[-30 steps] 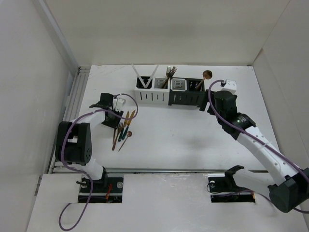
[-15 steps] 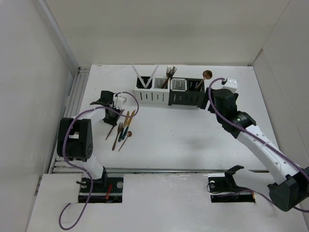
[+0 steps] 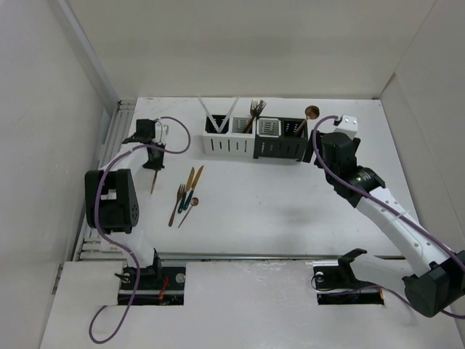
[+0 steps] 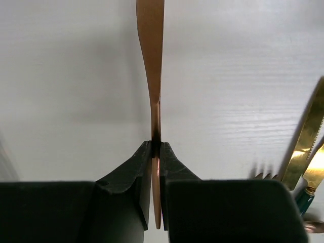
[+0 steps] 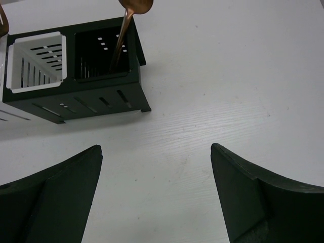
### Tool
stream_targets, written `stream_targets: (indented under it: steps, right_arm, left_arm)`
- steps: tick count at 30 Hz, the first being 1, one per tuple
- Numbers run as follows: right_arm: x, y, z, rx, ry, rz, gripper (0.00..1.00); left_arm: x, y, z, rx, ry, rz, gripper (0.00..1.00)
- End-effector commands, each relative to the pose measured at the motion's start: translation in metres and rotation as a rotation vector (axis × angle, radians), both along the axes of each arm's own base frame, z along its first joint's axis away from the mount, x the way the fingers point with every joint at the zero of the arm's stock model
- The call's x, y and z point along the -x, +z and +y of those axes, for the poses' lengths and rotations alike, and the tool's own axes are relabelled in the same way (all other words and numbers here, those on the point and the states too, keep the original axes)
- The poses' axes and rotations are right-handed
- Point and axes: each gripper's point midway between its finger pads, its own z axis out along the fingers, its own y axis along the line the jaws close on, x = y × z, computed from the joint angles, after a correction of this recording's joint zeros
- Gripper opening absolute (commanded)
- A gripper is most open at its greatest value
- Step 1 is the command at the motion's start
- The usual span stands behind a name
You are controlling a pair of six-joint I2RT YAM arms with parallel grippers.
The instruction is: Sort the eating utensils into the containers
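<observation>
Utensils on white walled table, left end effector clamping copper utensil, right end effector apart

White counter fills centre of top view, matt, w/ faint wood grain visible close up in both wrist views. Plain white walls box it in: left wall slants down left side of frame, back wall runs across top, right wall at upper right. Grooved metal rail runs along counter's left edge; a 2nd rail along its near edge, lower centre. Below that, pale board spans bottom of frame w/ two dark rectangular cutouts, one lower left, one lower right. Small red bit in left cutout, too small to identify
</observation>
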Motion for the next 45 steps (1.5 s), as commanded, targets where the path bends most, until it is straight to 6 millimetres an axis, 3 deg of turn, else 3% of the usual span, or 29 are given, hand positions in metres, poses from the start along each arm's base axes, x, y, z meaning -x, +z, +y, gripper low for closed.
stream_targets:
  steps: [1,3,8,10,11,13,15,16,18,19,22,26,27,28,30,32,36,41,42,44,45]
  right_arm:
    - [-0.012,0.021,0.003,0.005,-0.004,-0.081,0.93]
    - [-0.019,0.018,-0.001,0.006,-0.022,-0.081,0.93]
    - [-0.045,0.008,-0.001,-0.046,-0.007,-0.069,0.93]
    - [-0.053,0.013,-0.008,-0.067,-0.028,-0.076,0.93]
    - [-0.054,0.013,-0.013,-0.066,-0.041,-0.076,0.93]
    - [-0.059,0.014,-0.021,-0.093,-0.073,-0.082,0.94]
    - [-0.062,0.023,-0.043,-0.116,-0.134,-0.092,0.94]
    - [-0.063,0.023,-0.051,-0.133,-0.164,-0.097,0.95]
    - [-0.062,0.035,-0.069,-0.145,-0.198,-0.112,0.95]
    - [-0.062,0.037,-0.075,-0.145,-0.212,-0.113,0.95]
    - [-0.059,0.044,-0.082,-0.149,-0.221,-0.101,0.95]
    - [-0.053,0.04,-0.086,-0.135,-0.234,-0.047,0.95]
    - [-0.051,0.037,-0.088,-0.127,-0.245,-0.035,0.95]
    - [-0.047,0.033,-0.089,-0.121,-0.247,-0.012,0.95]
    - [-0.039,0.04,-0.091,-0.119,-0.256,-0.023,0.95]
    - [-0.032,0.042,-0.094,-0.113,-0.264,-0.021,0.95]
    - [-0.017,0.053,-0.103,-0.064,-0.28,-0.023,0.95]
    - [-0.012,0.063,-0.111,0.001,-0.285,-0.028,0.95]
    - [-0.012,0.068,-0.111,0.006,-0.282,-0.036,0.95]
    - [-0.012,0.072,-0.112,0.016,-0.277,-0.041,0.95]
    - [-0.012,0.072,-0.112,0.025,-0.272,-0.038,0.95]
  left_arm:
    - [-0.052,0.134,0.021,-0.029,0.124,-0.418,0.0]
    - [-0.074,0.209,0.009,-0.006,0.107,-0.634,0.0]
    - [-0.104,0.314,-0.043,0.054,-0.01,-0.892,0.0]
    - [-0.118,0.335,-0.1,0.14,-0.139,-0.962,0.0]
    - [-0.118,0.344,-0.1,0.142,-0.14,-0.979,0.0]
    - [-0.129,0.348,-0.151,0.221,-0.257,-1.019,0.0]
    - [-0.135,0.364,-0.187,0.277,-0.336,-1.068,0.0]
    - [-0.141,0.356,-0.22,0.337,-0.404,-1.066,0.0]
    - [-0.145,0.367,-0.252,0.407,-0.464,-1.107,0.0]
    - [-0.155,0.359,-0.269,0.441,-0.484,-1.122,0.0]
    - [-0.154,0.356,-0.326,0.582,-0.568,-1.166,0.0]
    - [-0.159,0.339,-0.367,0.693,-0.59,-1.195,0.0]
    - [-0.153,0.331,-0.384,0.729,-0.623,-1.178,0.0]
    - [-0.153,0.333,-0.388,0.752,-0.635,-1.185,0.0]
    - [-0.151,0.319,-0.407,0.79,-0.657,-1.171,0.0]
    - [-0.154,0.311,-0.412,0.804,-0.664,-1.16,0.0]
    - [-0.157,0.274,-0.419,0.812,-0.624,-1.083,0.0]
    - [-0.151,0.258,-0.427,0.814,-0.609,-1.045,0.0]
    - [-0.153,0.244,-0.425,0.799,-0.591,-1.022,0.0]
    - [-0.147,0.239,-0.425,0.791,-0.582,-1.005,0.0]
    - [-0.144,0.225,-0.42,0.764,-0.571,-0.976,0.0]
